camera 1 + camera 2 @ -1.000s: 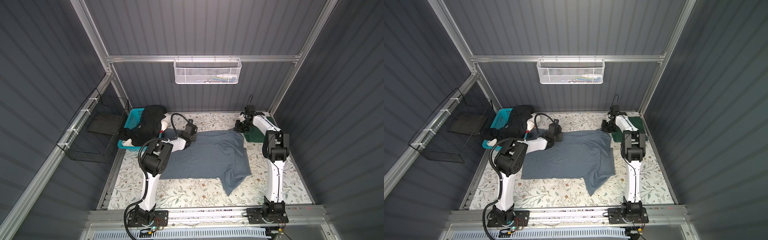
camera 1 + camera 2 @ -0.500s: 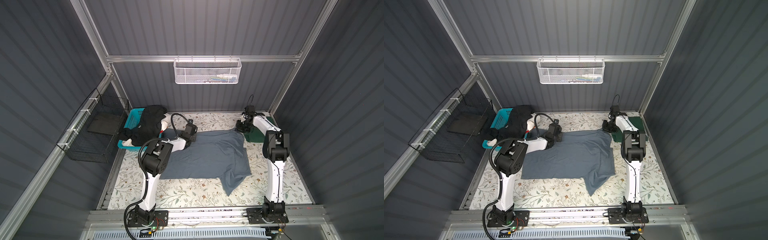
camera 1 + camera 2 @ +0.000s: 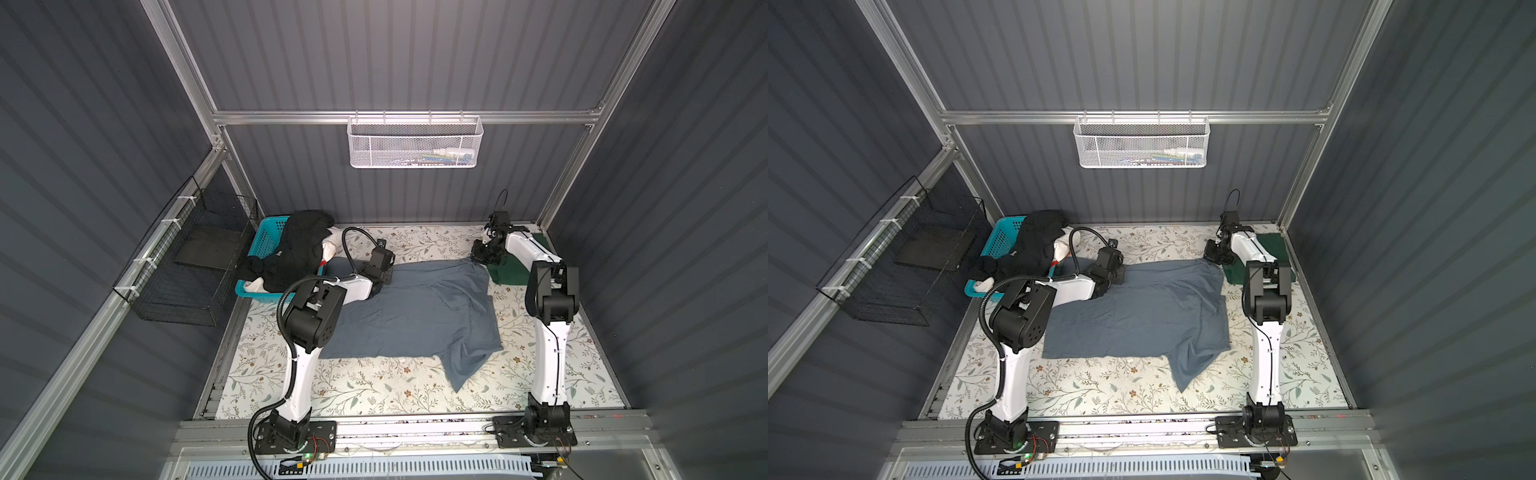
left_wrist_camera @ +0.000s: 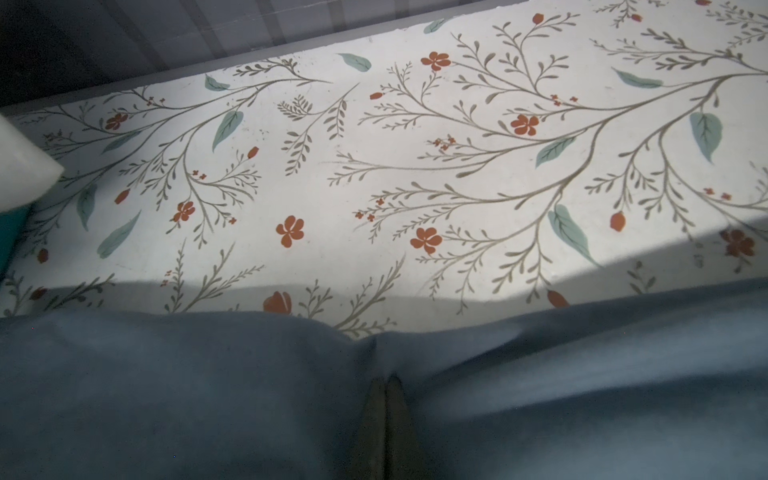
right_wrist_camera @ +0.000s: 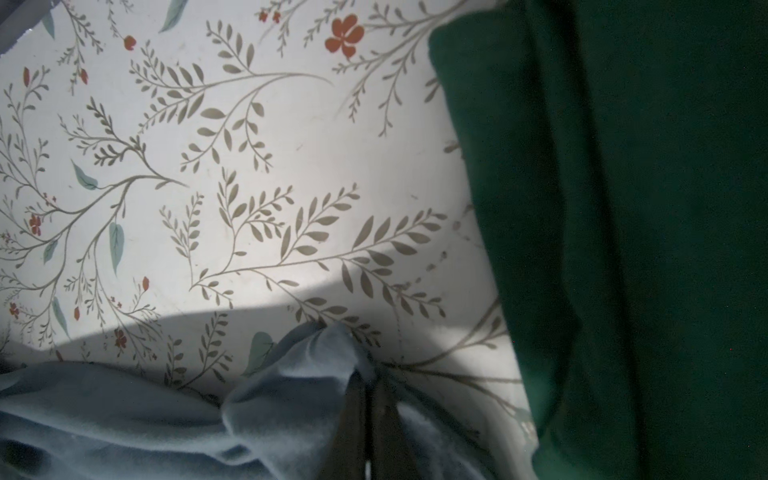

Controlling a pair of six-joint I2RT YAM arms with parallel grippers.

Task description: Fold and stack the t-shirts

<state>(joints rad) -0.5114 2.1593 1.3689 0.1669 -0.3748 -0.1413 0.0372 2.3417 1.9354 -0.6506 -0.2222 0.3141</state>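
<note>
Across the middle of the desk [image 3: 374, 395] lay the blue-grey shirt [image 3: 415, 307]. Left end effector [image 4: 386, 399] clenched its far edge. Right end effector [image 5: 365, 395] apparently clenched its far corner, beside green shirt [image 5: 623, 249]. Lift both evenly, keep the edge taut, fold toward the front edge.

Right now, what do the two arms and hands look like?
Both the left arm and right arm have white shells and black joints. A thick ribbed black hose runs along the left arm; a thin black wire loops above the right wrist. The left hand and right hand are dark.
</note>
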